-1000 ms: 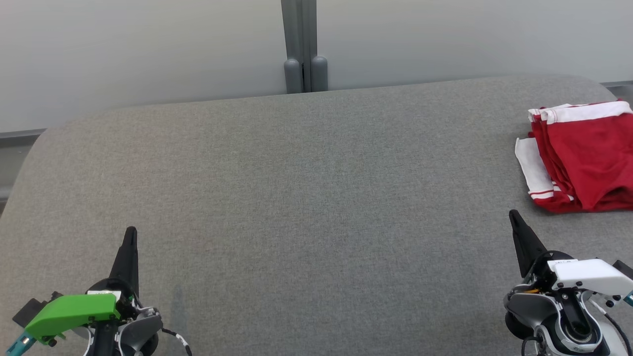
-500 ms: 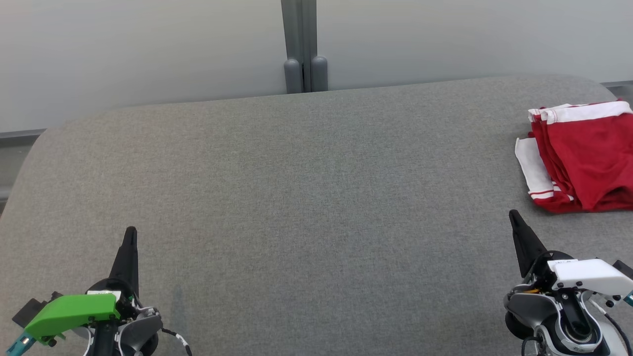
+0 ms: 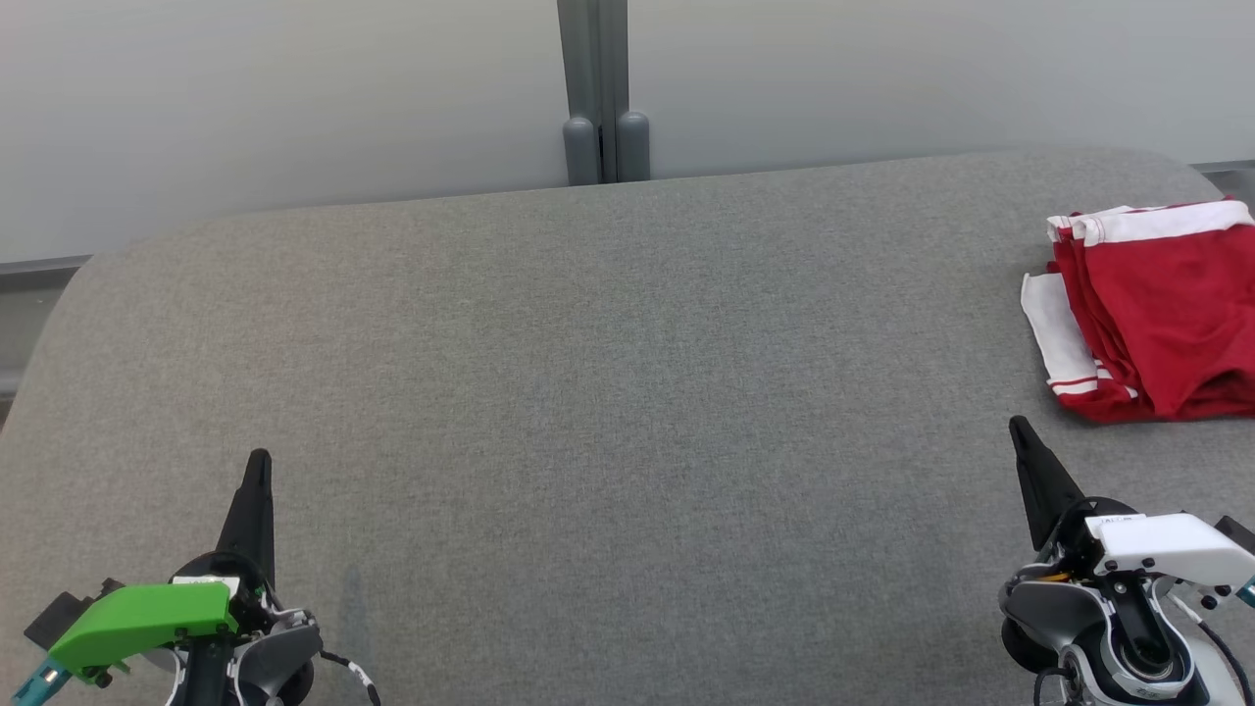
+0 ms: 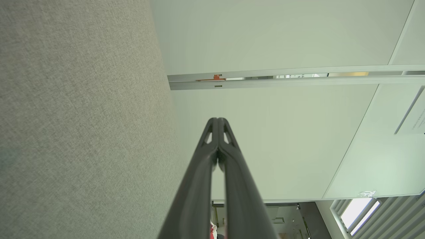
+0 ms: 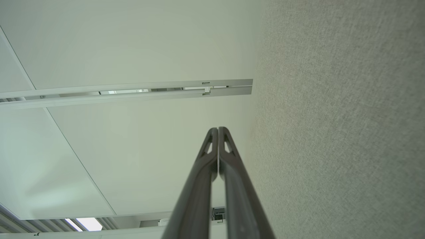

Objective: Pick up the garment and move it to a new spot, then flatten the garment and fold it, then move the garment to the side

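Pointing away from the robot at the near side of the grey cloth-covered bench [image 3: 627, 392], the left hand [image 3: 260, 459] and the right hand [image 3: 1017, 424] each have their two dark fingers pressed together to one tip, pinching nothing. The left wrist view [image 4: 217, 119] and the right wrist view [image 5: 217, 128] show the same closed tips.

Behind the left hand sits a green cover [image 3: 147, 616], and behind the right a white cover [image 3: 1167, 545] with a small label on it that is too small to read.

Between and ahead of the hands the bench is bare fabric out to its rounded far corners.

The garment [image 3: 1167, 314] lies at the bench's right side, ahead of the right hand and apart from it. It is red with white bands, folded into a flat stack, and cut off by the picture's right edge.

Past the far edge stands a grey post [image 3: 598, 88] against a pale wall [image 3: 294, 98]. In the left wrist view a notice [image 4: 415, 122] on that wall carries what may be lines of print, which are illegible.
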Robot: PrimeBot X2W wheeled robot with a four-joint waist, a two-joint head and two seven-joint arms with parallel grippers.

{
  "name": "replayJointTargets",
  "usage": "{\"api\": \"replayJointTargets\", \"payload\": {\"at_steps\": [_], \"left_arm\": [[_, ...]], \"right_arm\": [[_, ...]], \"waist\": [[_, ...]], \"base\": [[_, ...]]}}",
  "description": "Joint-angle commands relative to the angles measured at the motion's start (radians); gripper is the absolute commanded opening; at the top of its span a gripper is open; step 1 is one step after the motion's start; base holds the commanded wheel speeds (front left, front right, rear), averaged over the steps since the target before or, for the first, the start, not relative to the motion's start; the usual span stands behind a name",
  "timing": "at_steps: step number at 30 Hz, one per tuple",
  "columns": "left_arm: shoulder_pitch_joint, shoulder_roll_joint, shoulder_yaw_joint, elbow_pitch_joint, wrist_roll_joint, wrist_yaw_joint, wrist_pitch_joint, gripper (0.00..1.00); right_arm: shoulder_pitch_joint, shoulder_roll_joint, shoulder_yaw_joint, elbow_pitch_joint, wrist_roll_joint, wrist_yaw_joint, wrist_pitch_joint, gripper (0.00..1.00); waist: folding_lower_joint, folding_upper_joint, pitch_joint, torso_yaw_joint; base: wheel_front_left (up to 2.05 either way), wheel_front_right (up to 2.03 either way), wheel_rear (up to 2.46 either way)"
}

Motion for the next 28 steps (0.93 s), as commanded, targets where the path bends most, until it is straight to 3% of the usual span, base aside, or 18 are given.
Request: {"api": "replayJointTargets", "payload": {"at_steps": [1, 28], "left_arm": [[-0.012, 0.000, 0.003, -0.001, 0.005, -0.003, 0.003, 0.00], [-0.013, 0.000, 0.004, -0.001, 0.006, -0.003, 0.004, 0.00]], "right_arm": [[0.009, 0.000, -0.001, -0.005, 0.007, 0.000, 0.002, 0.00], [0.009, 0.000, -0.001, -0.005, 0.007, 0.000, 0.002, 0.00]], "waist": [[0.0000, 0.0000, 0.000, 0.000], [0.0000, 0.0000, 0.000, 0.000]], "base": [[0.00, 0.00, 0.00], [0.00, 0.00, 0.00]]}}
